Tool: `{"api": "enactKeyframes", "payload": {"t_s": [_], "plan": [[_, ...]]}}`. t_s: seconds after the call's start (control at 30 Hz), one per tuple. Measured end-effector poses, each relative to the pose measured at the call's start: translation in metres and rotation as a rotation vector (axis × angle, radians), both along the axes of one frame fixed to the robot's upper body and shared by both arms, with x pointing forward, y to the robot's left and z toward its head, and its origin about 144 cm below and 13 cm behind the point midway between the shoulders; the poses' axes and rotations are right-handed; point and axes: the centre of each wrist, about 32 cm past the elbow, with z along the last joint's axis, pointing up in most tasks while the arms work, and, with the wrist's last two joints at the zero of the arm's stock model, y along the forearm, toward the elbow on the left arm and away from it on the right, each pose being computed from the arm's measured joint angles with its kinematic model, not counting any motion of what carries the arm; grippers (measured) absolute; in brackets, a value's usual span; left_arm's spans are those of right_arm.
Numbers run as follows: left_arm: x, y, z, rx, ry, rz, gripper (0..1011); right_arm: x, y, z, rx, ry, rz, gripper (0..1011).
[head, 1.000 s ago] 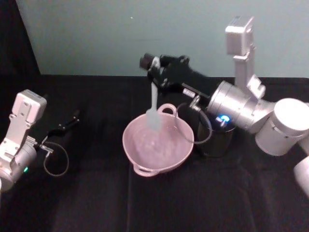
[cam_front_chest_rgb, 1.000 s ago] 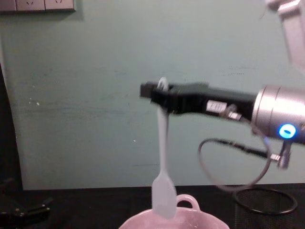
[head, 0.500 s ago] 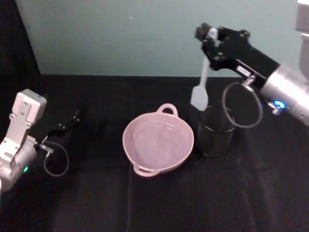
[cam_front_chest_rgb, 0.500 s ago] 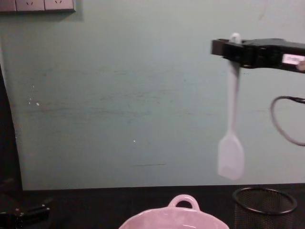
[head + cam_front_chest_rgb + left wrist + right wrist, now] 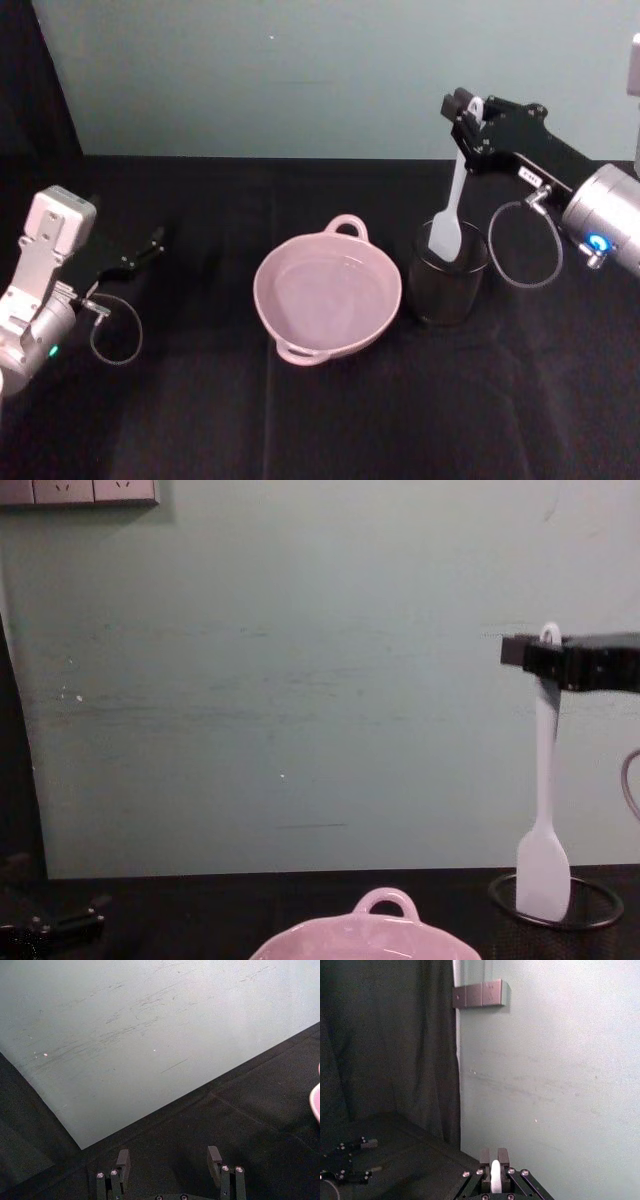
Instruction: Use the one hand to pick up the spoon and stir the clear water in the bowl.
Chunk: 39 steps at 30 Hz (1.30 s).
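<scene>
My right gripper (image 5: 466, 108) is shut on the loop end of the white spoon (image 5: 452, 200), which hangs straight down. The spoon's blade (image 5: 543, 874) dips into the mouth of the black mesh cup (image 5: 447, 282), to the right of the pink bowl (image 5: 262, 305). In the right wrist view the spoon's loop (image 5: 495, 1178) sits pinched between the jaws. Clear water (image 5: 330, 285) lies still in the bowl, whose loop handle (image 5: 386, 902) faces the wall. My left gripper (image 5: 168, 1160) rests open and empty at the table's far left, low over the black cloth (image 5: 140, 252).
A black cloth covers the table, with a pale green wall close behind. The mesh cup stands right against the bowl's right side. A cable loop (image 5: 528, 245) hangs from the right wrist near the cup. A wall socket strip (image 5: 80, 491) is at the upper left.
The right gripper lifted the spoon out of the bowl, carried it up and to the right, then lowered it so the blade now sits in the mesh cup. The left arm stayed put.
</scene>
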Motion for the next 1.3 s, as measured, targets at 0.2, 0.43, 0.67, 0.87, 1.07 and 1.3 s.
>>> {"api": "enactKeyframes", "payload": {"t_s": [0.2,0.43,0.67,0.87,1.07,1.3], "plan": [[0.000,0.000,0.000,0.000,0.000,0.000,1011,0.005,-0.003,-0.021,0.029,0.054,-0.014,108],[0.000,0.000,0.000,0.000,0.000,0.000,1011,0.011,-0.010,-0.048,0.099,0.131,-0.028,108],[0.000,0.000,0.000,0.000,0.000,0.000,1011,0.015,-0.022,-0.070,0.225,0.178,-0.041,108],[0.000,0.000,0.000,0.000,0.000,0.000,1011,0.016,-0.030,-0.084,0.338,0.209,-0.051,109],[0.000,0.000,0.000,0.000,0.000,0.000,1011,0.017,-0.034,-0.100,0.448,0.232,-0.056,108],[0.000,0.000,0.000,0.000,0.000,0.000,1011,0.016,-0.037,-0.112,0.538,0.258,-0.074,243]]}}
